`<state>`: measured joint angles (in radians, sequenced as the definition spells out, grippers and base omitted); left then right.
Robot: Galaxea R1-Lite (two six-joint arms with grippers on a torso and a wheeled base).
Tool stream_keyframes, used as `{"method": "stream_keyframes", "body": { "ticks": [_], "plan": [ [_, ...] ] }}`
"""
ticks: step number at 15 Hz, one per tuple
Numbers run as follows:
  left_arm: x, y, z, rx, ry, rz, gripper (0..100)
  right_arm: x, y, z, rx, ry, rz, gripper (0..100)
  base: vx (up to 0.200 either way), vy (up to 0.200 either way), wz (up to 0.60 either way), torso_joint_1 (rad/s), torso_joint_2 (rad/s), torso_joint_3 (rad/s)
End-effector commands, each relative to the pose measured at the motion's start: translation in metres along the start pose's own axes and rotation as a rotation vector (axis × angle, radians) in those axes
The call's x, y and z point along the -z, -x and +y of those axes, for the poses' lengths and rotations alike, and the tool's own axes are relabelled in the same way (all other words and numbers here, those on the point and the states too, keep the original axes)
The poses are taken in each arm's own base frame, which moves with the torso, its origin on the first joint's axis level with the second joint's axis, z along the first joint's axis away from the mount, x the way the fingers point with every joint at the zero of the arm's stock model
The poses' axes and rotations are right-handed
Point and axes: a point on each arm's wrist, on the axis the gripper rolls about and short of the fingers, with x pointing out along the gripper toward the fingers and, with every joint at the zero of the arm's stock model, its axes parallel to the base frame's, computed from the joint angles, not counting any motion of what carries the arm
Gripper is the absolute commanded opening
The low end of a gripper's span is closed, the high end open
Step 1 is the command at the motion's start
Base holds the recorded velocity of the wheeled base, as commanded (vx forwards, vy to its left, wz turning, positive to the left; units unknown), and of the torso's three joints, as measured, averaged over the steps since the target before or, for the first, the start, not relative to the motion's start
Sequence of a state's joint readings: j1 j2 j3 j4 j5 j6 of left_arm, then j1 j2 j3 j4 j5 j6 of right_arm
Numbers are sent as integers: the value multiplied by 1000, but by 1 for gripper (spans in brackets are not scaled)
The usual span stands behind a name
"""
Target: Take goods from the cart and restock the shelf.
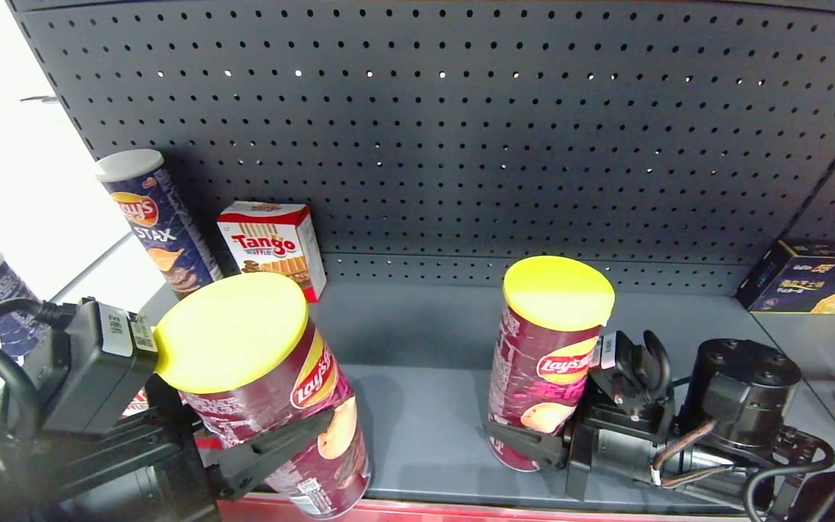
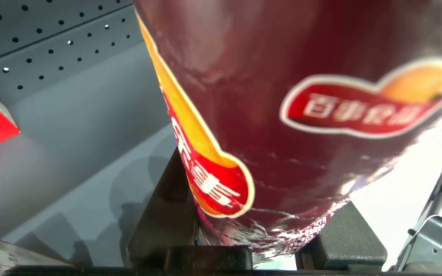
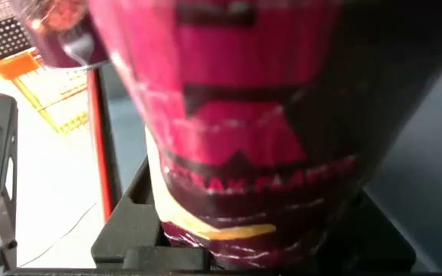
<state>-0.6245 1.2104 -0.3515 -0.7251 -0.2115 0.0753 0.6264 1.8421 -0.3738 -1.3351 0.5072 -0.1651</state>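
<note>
Sideways, left end effector [image 1: 262, 442] round tilted can [image 1: 243, 348]; right end effector [image 1: 533, 438], upright can [image 1: 548, 341].

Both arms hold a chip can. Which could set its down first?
Probably the right: the right can is upright, well in over the shelf, while the left can leans at its front edge.

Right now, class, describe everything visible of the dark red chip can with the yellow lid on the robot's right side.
The dark red cylindrical chip can is a tall tube in a glossy printed wrap, closed by a flat yellow plastic-looking lid. It stands nearly upright, leaning slightly, over the front of the grey metal shelf; whether its base touches it is unclear. The right pincer is shut on its lower part.
</note>
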Motion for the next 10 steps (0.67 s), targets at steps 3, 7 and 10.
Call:
{"method": "stream_keyframes", "body": {
  "ticks": [3, 7, 10],
  "plan": [
    [-1, 2, 0, -1, -2, -8, 0, 4, 8, 5, -2, -6, 20, 0, 0, 0, 0, 0, 0, 0],
    [-1, 2, 0, 0, -1, -6, 0, 3, 12, 8, -2, -6, 20, 100, 0, 0, 0, 0, 0, 0],
    [-1, 3, -1, -1, -2, -8, 0, 1, 15, 8, 25, -3, 19, 100, 0, 0, 0, 0, 0, 0]
  ]
}}
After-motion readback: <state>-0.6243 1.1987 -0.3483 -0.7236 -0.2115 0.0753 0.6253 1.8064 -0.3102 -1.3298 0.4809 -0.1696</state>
